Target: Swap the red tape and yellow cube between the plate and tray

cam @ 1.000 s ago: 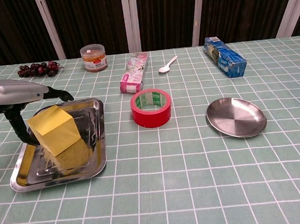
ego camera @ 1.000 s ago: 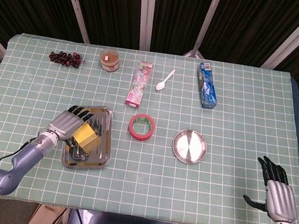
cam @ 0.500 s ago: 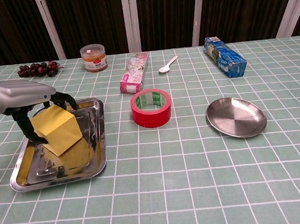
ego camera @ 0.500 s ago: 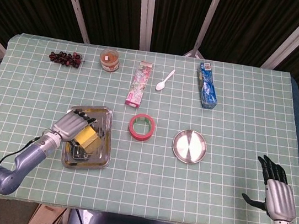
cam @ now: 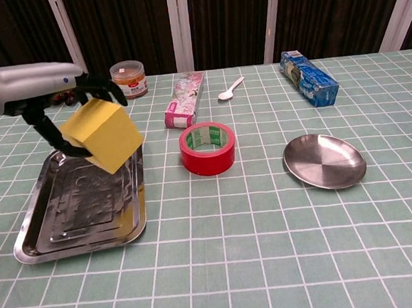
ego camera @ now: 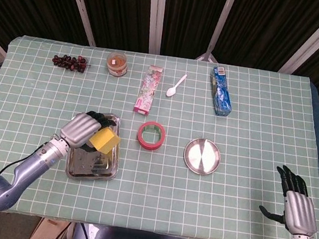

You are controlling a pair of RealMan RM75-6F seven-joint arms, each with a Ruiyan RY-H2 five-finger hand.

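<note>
Even overhead light, bright on the tabletop (ego camera: pixel 227 188), backdrop dark. Shadows soft and short. Glare streaks on the tray (cam: pixel 75 214) just below the left hand (cam: pixel 39 78); plate (cam: pixel 324 160) well right of it shows a soft sheen. Both views sharp, no motion blur. Mild barrel distortion at head view edges.

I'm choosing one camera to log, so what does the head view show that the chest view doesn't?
Only the head view shows the right hand, open near the table's front right corner. Only the chest view shows the cube lifted clear of the tray. Both show the left hand holding the cube, the tape on the cloth, the plate bare, and the far items.
</note>
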